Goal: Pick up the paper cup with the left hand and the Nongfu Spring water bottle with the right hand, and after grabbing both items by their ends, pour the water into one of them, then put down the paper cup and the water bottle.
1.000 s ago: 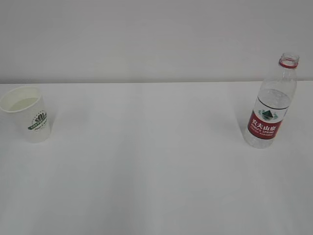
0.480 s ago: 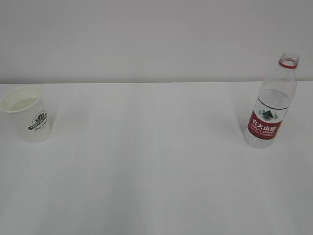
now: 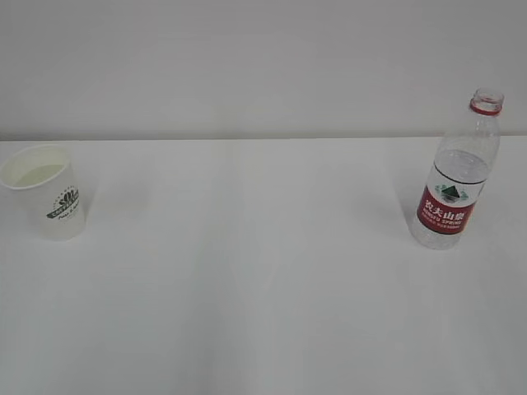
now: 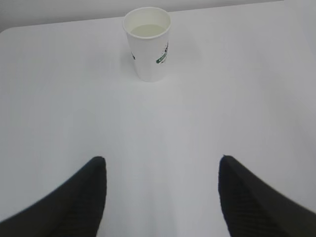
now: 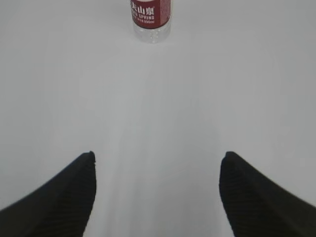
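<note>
We are holding both claws, left and right, agape and empty; paper cup and Nongfu Spring water bottle are standing at twelve o'clock.

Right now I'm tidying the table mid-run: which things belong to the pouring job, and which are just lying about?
Belongs to the job:
- paper cup, holding water
- Nongfu Spring water bottle, uncapped
- left gripper and right gripper, both open and empty

Just lying about:
- nothing; only the white table under them
</note>
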`<state>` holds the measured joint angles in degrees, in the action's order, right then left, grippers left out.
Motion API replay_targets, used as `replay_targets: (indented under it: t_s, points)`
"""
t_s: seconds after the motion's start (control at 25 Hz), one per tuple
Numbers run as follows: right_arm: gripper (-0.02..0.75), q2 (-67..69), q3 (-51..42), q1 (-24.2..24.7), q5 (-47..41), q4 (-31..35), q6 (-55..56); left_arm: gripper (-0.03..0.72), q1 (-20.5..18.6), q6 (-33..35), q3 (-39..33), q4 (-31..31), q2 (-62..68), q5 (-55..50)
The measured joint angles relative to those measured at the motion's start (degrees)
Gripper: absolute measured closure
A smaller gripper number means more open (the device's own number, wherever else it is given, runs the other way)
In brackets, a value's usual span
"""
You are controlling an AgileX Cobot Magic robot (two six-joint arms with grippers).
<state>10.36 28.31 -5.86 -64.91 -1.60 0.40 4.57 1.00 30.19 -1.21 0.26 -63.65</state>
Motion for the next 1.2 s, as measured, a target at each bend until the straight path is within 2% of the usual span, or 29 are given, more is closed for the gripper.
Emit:
replay_targets:
  t_s: [0.32,1.2]
  points:
    - [0.15,-9.0,0.0,0.0,-0.2,0.2,0.0,0.18,0.0,0.0,0.0,0.0,0.0,0.0]
    - [0.15,-11.2,0.0,0.0,-0.4,0.5,0.0,0.185,0.0,0.0,0.0,0.0,0.0,0.1]
